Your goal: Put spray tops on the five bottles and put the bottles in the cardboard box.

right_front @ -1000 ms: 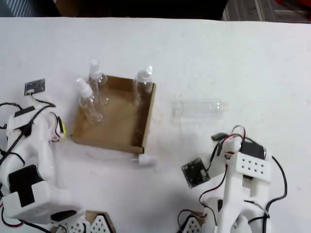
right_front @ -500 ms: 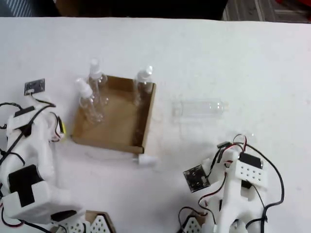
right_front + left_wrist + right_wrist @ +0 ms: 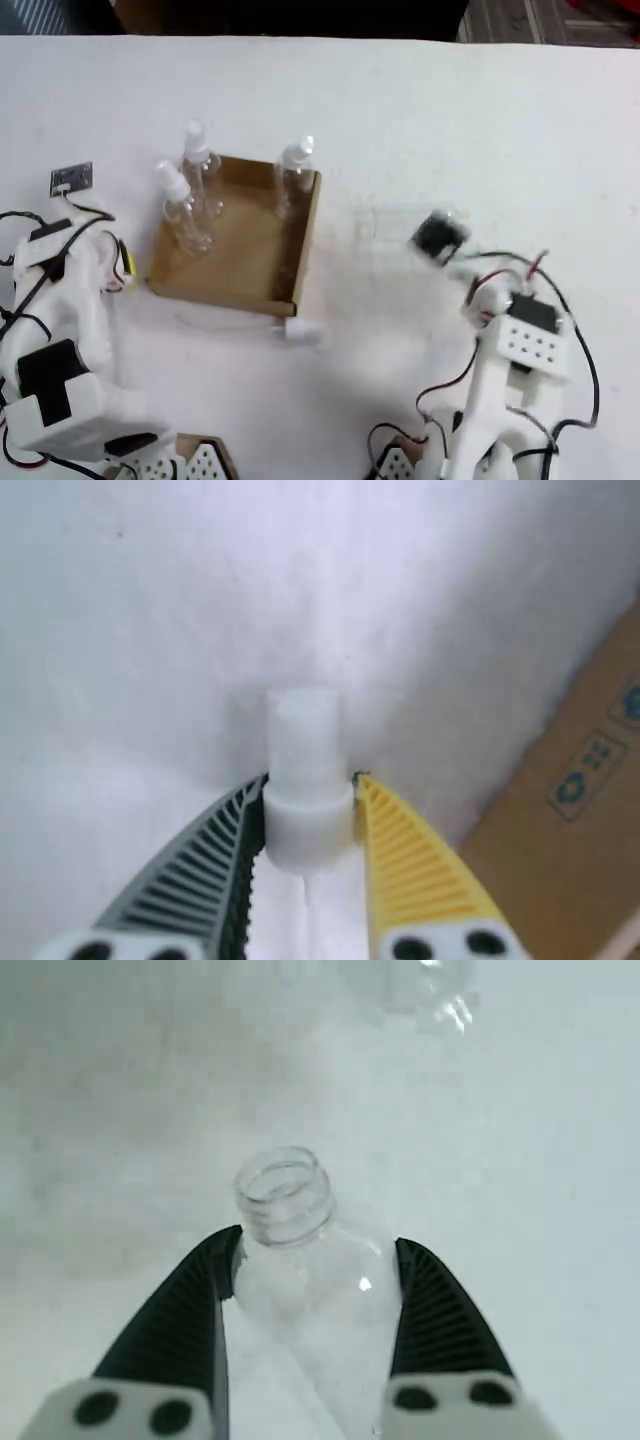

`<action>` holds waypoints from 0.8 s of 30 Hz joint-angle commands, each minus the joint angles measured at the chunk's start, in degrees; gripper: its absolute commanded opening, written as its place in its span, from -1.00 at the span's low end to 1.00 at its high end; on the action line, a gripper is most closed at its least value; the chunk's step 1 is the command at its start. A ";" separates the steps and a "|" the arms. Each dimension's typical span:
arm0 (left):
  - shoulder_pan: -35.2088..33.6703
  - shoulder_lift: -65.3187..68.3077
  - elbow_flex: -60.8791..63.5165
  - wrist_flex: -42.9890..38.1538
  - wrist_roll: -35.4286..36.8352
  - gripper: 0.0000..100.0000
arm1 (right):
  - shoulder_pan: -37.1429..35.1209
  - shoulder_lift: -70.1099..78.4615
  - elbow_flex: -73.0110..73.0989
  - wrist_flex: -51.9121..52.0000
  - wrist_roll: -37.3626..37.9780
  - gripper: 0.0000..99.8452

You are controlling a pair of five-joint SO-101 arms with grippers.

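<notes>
Right end effector (image 3: pixel 318 1242) clasps clear capless bottle (image 3: pixel 285 1195); left end effector (image 3: pixel 311 780) seemingly pinches white spray top (image 3: pixel 305 730).

White table (image 3: pixel 500 110); dark area (image 3: pixel 300 15) beyond far edge, grey planking (image 3: pixel 530 20) alongside.

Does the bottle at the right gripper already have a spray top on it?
No, the bottle at the right gripper has an open, bare neck with nothing screwed on.
</notes>
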 commanded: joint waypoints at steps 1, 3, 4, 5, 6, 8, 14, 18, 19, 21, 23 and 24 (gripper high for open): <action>0.48 -3.21 -0.44 -0.97 -0.70 -0.96 | 4.97 0.13 -10.20 9.80 -15.56 -0.96; 0.40 -3.21 -0.35 -0.97 -0.70 -0.96 | 7.08 1.36 -12.57 12.35 -18.46 -0.96; 0.40 -3.21 -0.35 -0.97 -0.70 -0.96 | 7.78 2.68 -13.54 12.88 -19.16 -0.96; 0.40 -3.21 -0.35 -0.88 -0.70 -0.96 | 8.57 4.26 -14.42 12.97 -19.69 -0.96; 0.31 -3.21 -0.35 -0.88 -0.70 -0.96 | 9.45 6.29 -15.47 12.79 -19.96 -0.96; 0.31 -3.21 -0.35 -0.79 -0.70 -0.96 | 11.47 11.03 -18.02 12.79 -20.04 -0.96; 0.31 -3.21 -0.35 -0.70 -0.70 -0.96 | 14.90 29.49 -26.20 9.36 -19.96 -0.83; 0.31 -3.21 -0.35 -0.70 -0.70 -0.96 | 15.43 41.36 -29.80 2.33 -19.69 -0.51; 0.31 -3.21 -0.35 -0.70 -0.70 -0.96 | 15.43 44.00 -30.86 0.40 -19.60 -0.47; 0.31 -3.21 -0.35 -0.70 -0.70 -0.96 | 15.43 48.13 -33.85 -1.19 -19.52 -0.45; 0.31 -3.21 -0.35 -0.70 -0.70 -0.96 | 15.43 50.68 -37.45 -0.22 -19.52 -0.44; 0.31 -3.21 -0.35 -0.70 -0.70 -0.96 | 15.43 51.12 -39.21 1.10 -19.43 -0.44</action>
